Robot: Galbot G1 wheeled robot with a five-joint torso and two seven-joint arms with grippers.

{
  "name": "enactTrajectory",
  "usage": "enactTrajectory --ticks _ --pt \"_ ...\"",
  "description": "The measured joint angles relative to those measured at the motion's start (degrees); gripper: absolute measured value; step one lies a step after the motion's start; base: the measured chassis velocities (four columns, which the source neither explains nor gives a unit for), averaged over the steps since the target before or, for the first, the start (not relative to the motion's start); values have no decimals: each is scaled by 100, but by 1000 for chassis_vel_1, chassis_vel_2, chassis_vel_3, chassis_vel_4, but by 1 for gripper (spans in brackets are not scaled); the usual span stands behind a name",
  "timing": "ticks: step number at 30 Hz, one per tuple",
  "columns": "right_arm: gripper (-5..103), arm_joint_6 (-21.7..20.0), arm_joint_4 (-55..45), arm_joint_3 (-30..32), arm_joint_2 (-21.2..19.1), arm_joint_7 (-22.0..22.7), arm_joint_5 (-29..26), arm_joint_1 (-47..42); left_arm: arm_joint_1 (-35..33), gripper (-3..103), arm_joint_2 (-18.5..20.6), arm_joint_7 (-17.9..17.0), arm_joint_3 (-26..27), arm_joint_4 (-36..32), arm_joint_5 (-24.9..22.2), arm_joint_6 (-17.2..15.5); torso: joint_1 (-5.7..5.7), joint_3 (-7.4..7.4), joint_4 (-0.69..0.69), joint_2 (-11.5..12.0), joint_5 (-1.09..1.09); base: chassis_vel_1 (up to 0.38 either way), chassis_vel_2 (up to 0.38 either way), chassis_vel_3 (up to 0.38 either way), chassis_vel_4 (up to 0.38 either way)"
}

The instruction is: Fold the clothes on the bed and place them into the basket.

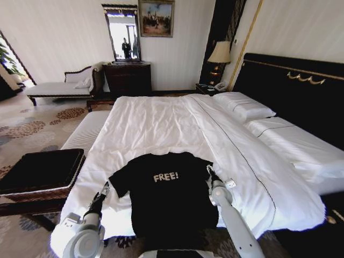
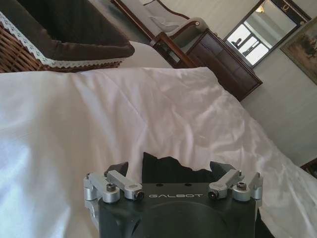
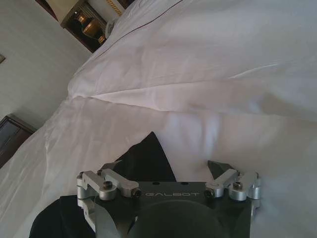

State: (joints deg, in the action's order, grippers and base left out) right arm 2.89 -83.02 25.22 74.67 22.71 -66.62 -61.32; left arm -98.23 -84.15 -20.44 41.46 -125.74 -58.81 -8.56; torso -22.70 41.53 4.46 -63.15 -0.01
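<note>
The clothes are one black T-shirt (image 1: 169, 201) with white "FREE!" lettering, spread flat and face up at the near end of the bed (image 1: 161, 123). My left gripper (image 1: 105, 188) hovers at the shirt's left sleeve, and in its wrist view it (image 2: 171, 167) is open with the sleeve edge (image 2: 163, 171) between its fingertips. My right gripper (image 1: 209, 172) is at the right sleeve, and it (image 3: 166, 166) is open too, with the sleeve tip (image 3: 146, 156) lying between its fingers. The basket (image 1: 32, 191), black inside with a woven brown rim (image 2: 15, 54), stands left of the bed.
A white-cushioned bench (image 1: 86, 131) runs along the bed's left side beyond the basket. Pillows (image 1: 244, 107) and the black headboard (image 1: 290, 91) lie to the right. A dresser (image 1: 128, 78), a chaise (image 1: 59, 87) and a lamp (image 1: 219, 54) stand at the far wall.
</note>
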Motion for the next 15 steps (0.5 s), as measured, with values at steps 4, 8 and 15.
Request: enactTrajectory --ticks 4,8,15 --pt "86 10 104 -13 43 -16 34 76 67 100 -7 94 -44 -38 -171 55 0 0 0 0 1 0 0 0 0" --pt "70 37 200 -16 75 -31 76 129 147 100 22 99 -11 38 -238 66 0 0 1 0 1 0 0 0 0" --pt "48 96 306 -55 126 -95 130 205 177 100 78 99 68 164 -293 101 0 0 0 0 2 0 0 0 0"
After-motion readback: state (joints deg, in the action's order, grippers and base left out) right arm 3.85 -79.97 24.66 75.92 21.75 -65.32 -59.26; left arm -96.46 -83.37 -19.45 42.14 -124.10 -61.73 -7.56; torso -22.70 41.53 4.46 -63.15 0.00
